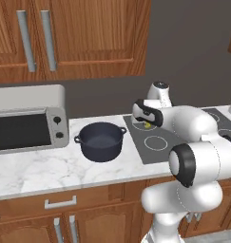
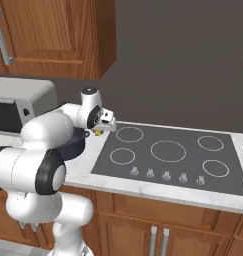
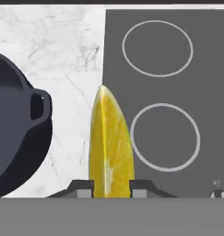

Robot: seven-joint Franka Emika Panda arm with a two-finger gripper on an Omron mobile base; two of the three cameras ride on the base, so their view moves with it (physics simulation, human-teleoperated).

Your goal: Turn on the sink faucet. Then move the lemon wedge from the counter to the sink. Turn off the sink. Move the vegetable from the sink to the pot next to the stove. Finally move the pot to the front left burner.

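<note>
Over the seam between counter (image 1: 50, 171) and stove (image 2: 168, 150), the gripper (image 3: 111, 188) is clamped on the lemon wedge (image 3: 111, 147).

Between the two finger tips (image 3: 83, 188) the yellow wedge stands on end, above the stove's left edge, with white grey-veined marble to one side and dark glass with pale ring outlines to the other. The pot (image 1: 101, 141) sits on the marble just beside the stove's left edge, its near handle close to the wedge in the hand view. A silver toaster oven (image 1: 29, 118) stands further left against the grey wall, under brown wooden cabinets (image 1: 69, 38) with long metal handles. Five small knobs (image 2: 165, 175) line the stove's front edge. No writing or label can be read. Bare marble lies in front of the pot, and the cooking rings are uncovered.
</note>
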